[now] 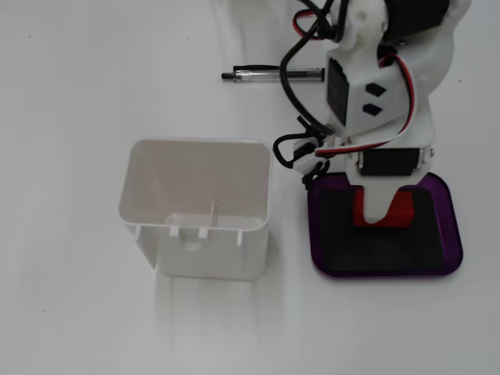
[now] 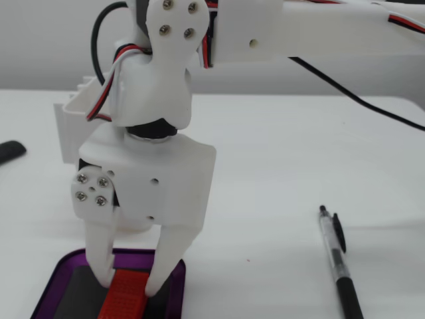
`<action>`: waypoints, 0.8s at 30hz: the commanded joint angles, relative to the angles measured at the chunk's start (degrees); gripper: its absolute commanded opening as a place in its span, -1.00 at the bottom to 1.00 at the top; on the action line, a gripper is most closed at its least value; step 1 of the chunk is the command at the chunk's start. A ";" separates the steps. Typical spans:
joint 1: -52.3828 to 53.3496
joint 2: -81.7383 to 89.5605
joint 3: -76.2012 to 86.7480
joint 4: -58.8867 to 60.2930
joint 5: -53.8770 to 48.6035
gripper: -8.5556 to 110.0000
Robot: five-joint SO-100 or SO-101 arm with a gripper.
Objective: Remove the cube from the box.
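The red studded cube [image 1: 403, 209] lies on the black floor of the purple box [image 1: 449, 234], near its far edge in a fixed view. My white gripper [image 1: 383, 211] reaches down into the box over the cube and hides its middle. In a fixed view from the side, the gripper [image 2: 129, 284] has one finger [image 2: 99, 262] on each side of the cube [image 2: 125, 302], and both seem to touch it. The cube rests low in the box [image 2: 63, 276].
A taller white open-topped container [image 1: 195, 207] stands left of the box and shows behind the arm [image 2: 70, 116]. A pen [image 1: 273, 75] lies on the white table beyond the arm, and on the right in the side view [image 2: 339, 266]. A dark object [image 2: 10, 151] sits at the left edge.
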 commanded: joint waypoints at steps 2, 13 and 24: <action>-0.88 -1.93 -2.20 0.00 -0.09 -0.81; -1.85 -2.11 -5.89 3.52 0.70 -0.83; -1.76 6.15 -17.40 13.62 0.70 -0.84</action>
